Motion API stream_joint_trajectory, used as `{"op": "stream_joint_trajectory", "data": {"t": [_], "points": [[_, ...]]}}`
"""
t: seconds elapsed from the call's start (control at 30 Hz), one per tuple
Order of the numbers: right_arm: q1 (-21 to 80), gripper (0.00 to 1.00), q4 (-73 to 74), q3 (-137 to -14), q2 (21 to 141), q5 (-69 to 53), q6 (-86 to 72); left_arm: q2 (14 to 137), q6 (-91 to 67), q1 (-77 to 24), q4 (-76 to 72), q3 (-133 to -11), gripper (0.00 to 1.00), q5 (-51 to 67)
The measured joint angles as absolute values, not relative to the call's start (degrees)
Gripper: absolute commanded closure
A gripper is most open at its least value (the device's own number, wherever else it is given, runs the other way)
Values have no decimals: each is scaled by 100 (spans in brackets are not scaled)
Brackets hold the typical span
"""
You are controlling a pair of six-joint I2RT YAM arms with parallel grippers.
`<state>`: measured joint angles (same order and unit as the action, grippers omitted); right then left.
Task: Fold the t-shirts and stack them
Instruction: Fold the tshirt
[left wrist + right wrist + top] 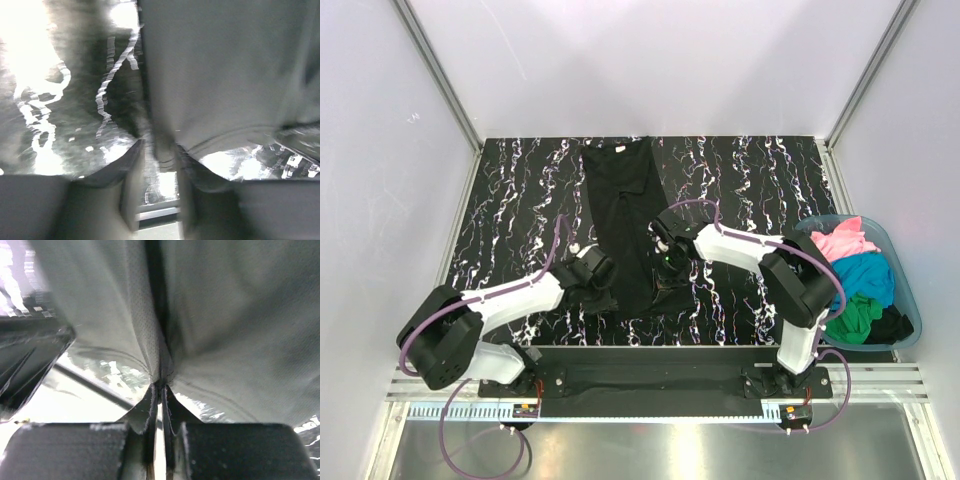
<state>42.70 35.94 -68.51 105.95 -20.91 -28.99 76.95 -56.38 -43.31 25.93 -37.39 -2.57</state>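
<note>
A large black t-shirt (620,200) lies folded into a long narrow strip down the middle of the marbled table. My left gripper (601,277) is at its near left corner. In the left wrist view the gripper's fingers stand apart around the hem corner of the shirt (225,75). My right gripper (669,262) is at the near right edge. In the right wrist view the gripper (161,385) is shut tight on the hem of the shirt (230,315). Pink (842,242), turquoise-blue (868,275) and green (852,318) t-shirts lie heaped at the right.
The heaped shirts sit in a translucent teal tub (912,295) at the table's right edge, with some black cloth (892,326) in it too. White walls stand at the back and both sides. A metal rail (650,385) runs along the near edge.
</note>
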Motion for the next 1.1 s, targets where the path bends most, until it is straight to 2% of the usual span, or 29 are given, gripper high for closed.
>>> {"op": "stream_joint_trajectory", "data": {"t": [0.1, 0.3, 0.33, 0.37, 0.47, 0.5, 0.7, 0.93, 0.97, 1.1], "points": [[4270, 96, 3518, -6845, 10401, -2231, -3055, 7666, -5734, -4333, 2847, -3763, 100, -432], [4272, 95, 3376, -6842, 10184, -2436, -3310, 7391, -6020, -4335, 3350, -3826, 100, -539], [4272, 95, 3361, -6834, 10184, -2469, -3336, 7336, -6077, -4335, 3367, -3841, 96, -534], [4272, 95, 3345, -6814, 10184, -2477, -3354, 7279, -6132, -4335, 3387, -3865, 80, -532], [4272, 95, 3284, -6729, 10184, -2517, -3424, 7183, -6298, -4335, 3286, -3874, 61, -473], [4272, 95, 3262, -6698, 10184, -2523, -3446, 7181, -6348, -4335, 3234, -3872, 59, -443], [4272, 93, 3092, -6445, 10184, -2620, -3555, 7183, -6770, -4335, 2764, -3498, 58, -198], [4272, 77, 3070, -6230, 10186, -2596, -3610, 7502, -6914, -4333, 2672, -3444, 57, -45], [4272, 71, 3070, -6230, 10186, -2593, -3605, 7516, -6914, -4335, 2613, -3448, 57, -21], [4272, 60, 3190, -6257, 10184, -2449, -3581, 7588, -6973, -4357, 2429, -3448, 57, 67]]}}
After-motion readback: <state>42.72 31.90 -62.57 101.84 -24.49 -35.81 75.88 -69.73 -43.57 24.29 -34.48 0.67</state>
